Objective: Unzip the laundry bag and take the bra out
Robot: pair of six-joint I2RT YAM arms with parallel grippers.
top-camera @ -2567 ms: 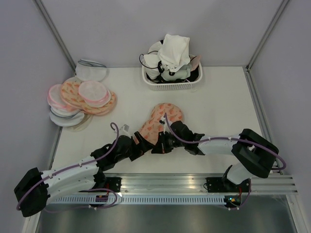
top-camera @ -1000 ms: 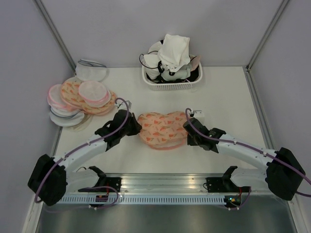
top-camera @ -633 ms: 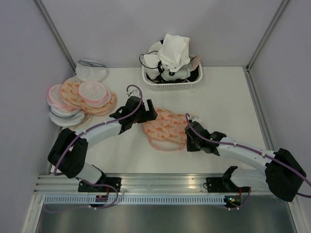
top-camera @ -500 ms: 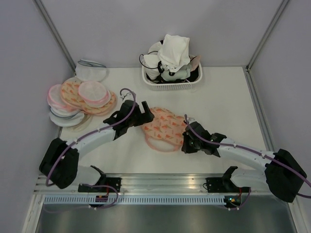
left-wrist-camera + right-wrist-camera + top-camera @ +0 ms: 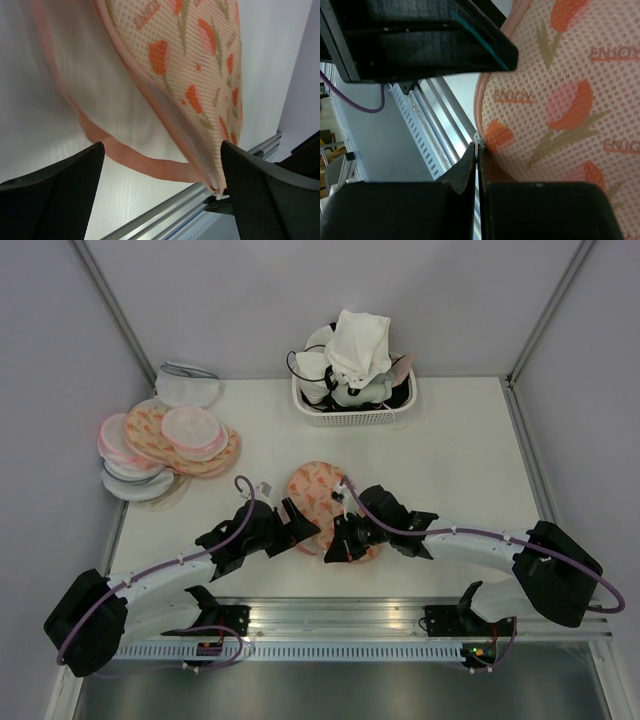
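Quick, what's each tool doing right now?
Left tool: open, gripping nothing.
Right tool: closed, pinching the laundry bag at its edge.

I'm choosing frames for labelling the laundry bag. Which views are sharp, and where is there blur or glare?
Top external: even soft light, faint shadows, no glare, laundry bag small but crisp. Left wrist: mesh print sharp mid-frame, pink edging upper left blurred. Right wrist: mesh and ENJOY lettering crisp, right fingers nearly black, detail lost.

A white basket heaped with garments stands at the back of the table, stacked pouches to its left.
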